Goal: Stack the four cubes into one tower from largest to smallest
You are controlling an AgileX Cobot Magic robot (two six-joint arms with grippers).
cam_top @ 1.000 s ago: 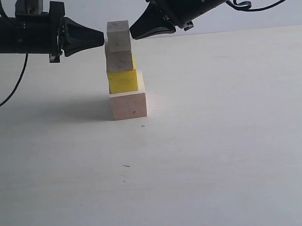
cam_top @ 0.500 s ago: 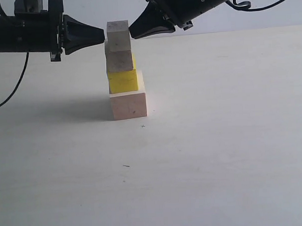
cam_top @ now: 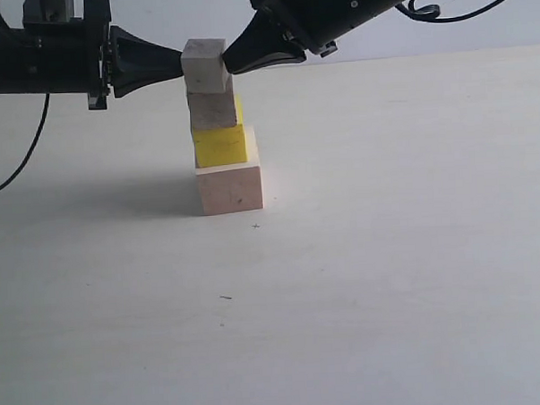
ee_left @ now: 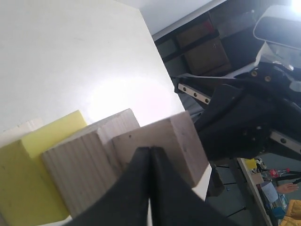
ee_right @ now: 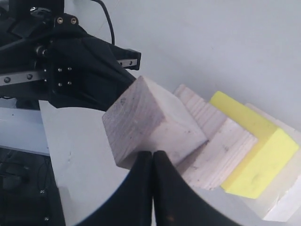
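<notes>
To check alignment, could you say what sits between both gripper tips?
The small pale wooden top cube, between left gripper and right gripper, seen in exterior view.

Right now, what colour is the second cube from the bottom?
That cube is bright yellow; exterior view shows it best.

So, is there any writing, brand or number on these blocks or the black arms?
No readable text anywhere.
Top wooden cube, yellow cube: plain faces, no letters.
Left gripper, right gripper: no label visible.
Table: one tiny cross-like mark, no word.
Background cardboard boxes: too blurred to tell.
</notes>
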